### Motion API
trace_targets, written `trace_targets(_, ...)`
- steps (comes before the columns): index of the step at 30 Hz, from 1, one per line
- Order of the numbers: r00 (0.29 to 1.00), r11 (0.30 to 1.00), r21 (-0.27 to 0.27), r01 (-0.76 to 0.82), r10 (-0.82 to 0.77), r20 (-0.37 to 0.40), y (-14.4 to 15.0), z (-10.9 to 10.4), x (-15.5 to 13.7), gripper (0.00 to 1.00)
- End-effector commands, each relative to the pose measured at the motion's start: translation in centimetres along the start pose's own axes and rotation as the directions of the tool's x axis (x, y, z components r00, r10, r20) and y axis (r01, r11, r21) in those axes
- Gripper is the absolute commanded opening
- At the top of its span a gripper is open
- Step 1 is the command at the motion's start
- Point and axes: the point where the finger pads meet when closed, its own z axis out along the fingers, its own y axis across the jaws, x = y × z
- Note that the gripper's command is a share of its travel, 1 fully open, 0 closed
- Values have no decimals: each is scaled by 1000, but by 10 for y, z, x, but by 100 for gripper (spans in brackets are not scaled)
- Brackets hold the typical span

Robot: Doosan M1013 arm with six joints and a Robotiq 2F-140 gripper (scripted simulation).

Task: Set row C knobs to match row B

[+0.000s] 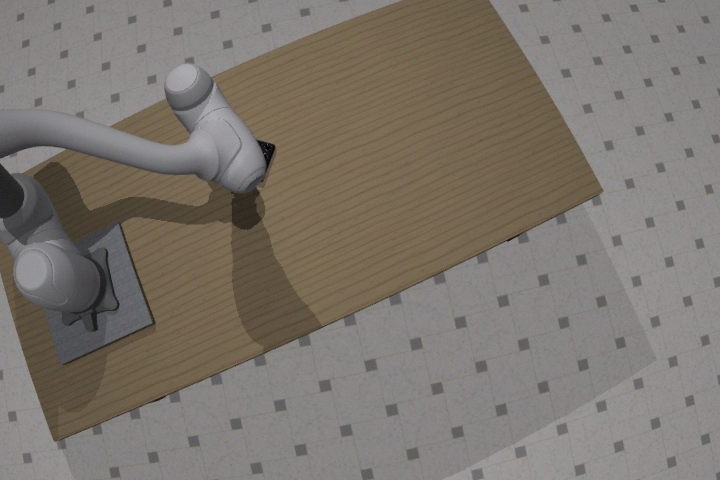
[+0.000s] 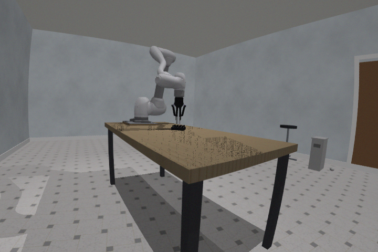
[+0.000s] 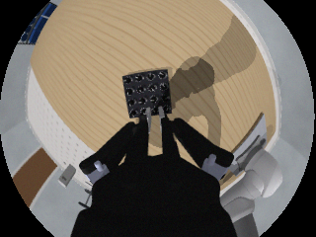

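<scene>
Okay so, the pincer (image 2: 178, 124) (image 3: 154, 113) is only a little bit open: narrow gap, fingers not pressed together, nothing pinched between them as far as I can make out. It's pointing down with its tips right by one edge of the knob box (image 1: 267, 151) (image 2: 178, 128) (image 3: 147, 93), over the row closest to the pincer in the wrist view. Whether a tip is actually touching a knob or sitting just above one, I honestly can't tell.

The box itself is on the wooden table (image 1: 406, 147) (image 2: 225, 145) (image 3: 99, 46), sitting flat. From the top, the arm (image 1: 222, 133) (image 2: 168, 80) (image 3: 247, 185) covers most of it, so you just get a dark corner and a sliver of side poking out. The exterior shot has it tiny, with the knobs as little black bumps.

Wrist view is the best one, four by four knobs (image 3: 150, 77), but the fingers cover part of the nearest row, and a dark patch blots out some knobs on the right side. White flecks show on the knobs, but they're too small to read where anything points. Can't read the printed names or find the socket either.
</scene>
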Motion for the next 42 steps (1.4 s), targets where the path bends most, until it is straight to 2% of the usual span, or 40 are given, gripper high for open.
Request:
trace_targets(1,1000,1000,0,0,0,0,0,0,0,12)
trace_targets(42,1000,1000,0,0,0,0,0,14,0,12)
